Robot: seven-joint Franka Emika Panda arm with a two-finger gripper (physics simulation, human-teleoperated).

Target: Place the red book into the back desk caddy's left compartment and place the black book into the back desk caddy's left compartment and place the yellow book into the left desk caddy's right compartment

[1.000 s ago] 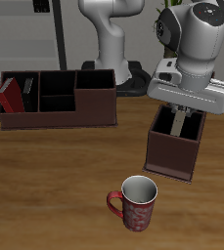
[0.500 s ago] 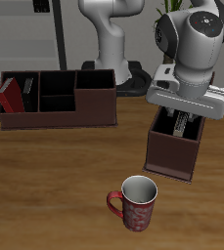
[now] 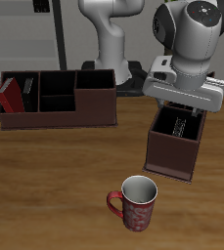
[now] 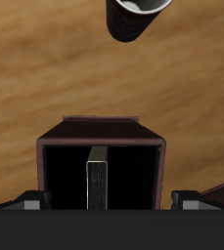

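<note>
Wooden worktop point(image 3: 45, 186), back desk caddy point(image 3: 60, 98) near its rear edge holding the red book point(image 3: 8, 96), gripper point(image 3: 185, 109) risen since earlier above the left desk caddy point(image 3: 174, 146), jaws spread and empty, slim book point(image 4: 98, 180) upright inside, mug point(image 3: 134, 202) near the front edge

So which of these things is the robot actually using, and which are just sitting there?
Part of the job:
- long dark-brown back desk caddy
- red book standing in it
- thin black book beside the red one
- small dark-brown left desk caddy
- book standing inside it, colour unclear

Just sitting there:
- red patterned mug
- wooden table
</note>
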